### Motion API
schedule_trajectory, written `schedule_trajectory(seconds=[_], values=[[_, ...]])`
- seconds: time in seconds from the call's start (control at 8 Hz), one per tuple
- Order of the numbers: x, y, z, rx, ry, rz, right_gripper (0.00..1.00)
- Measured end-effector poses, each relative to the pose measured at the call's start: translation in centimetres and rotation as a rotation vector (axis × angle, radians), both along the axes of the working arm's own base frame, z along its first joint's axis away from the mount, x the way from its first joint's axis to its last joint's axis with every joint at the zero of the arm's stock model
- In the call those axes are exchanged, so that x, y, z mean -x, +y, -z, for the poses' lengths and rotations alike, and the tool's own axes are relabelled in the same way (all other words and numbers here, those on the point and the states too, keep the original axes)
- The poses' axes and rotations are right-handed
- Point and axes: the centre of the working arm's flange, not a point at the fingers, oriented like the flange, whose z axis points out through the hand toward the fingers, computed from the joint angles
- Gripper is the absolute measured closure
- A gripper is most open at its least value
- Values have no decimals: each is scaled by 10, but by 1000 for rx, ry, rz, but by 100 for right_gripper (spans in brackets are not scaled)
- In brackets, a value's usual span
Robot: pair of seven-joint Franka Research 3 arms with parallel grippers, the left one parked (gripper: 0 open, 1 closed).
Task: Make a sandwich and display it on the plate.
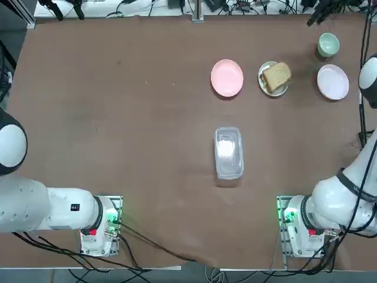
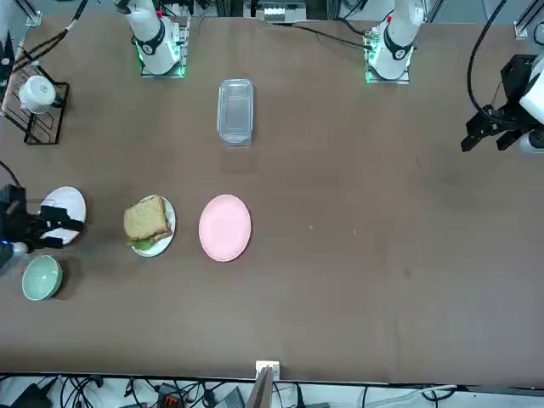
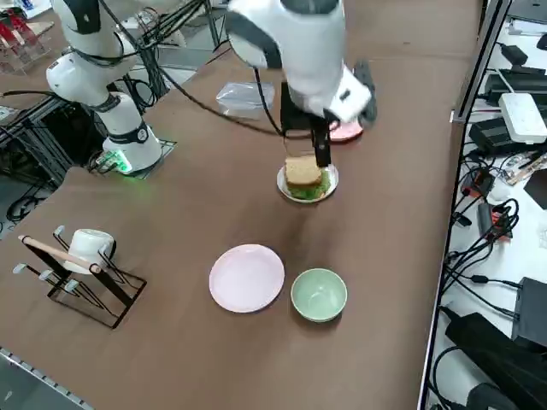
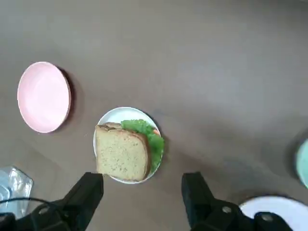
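Sandwich up on the white plate, right pincer wide and empty

And there's the sandwich [image 4: 122, 153], top slice flat and the lettuce [image 4: 153, 143] spilling out at one side, presumably arranged so the filling shows; it rests on the small white plate [image 4: 110, 117], a little off-centre, its bread reaching the rim, between the pink plate [image 4: 44, 97] and the other white plate [image 1: 333, 82] on the tabletop [image 1: 147, 177]! The right pincer [image 4: 143, 179] hangs above with its fingers spread fully apart, gripping nothing, which suggests the serving is done and only backing clear remains, without nudging that bread
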Motion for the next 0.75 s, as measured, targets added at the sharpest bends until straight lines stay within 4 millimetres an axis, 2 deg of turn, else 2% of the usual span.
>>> schedule_trajectory(seconds=[0.25,0.38,0.5,0.75], values=[[11,8,-54,90,-26,90,0],[19,22,-81,134,-26,153,0],[28,41,-101,171,-22,211,1],[48,72,-128,203,-18,285,1]])
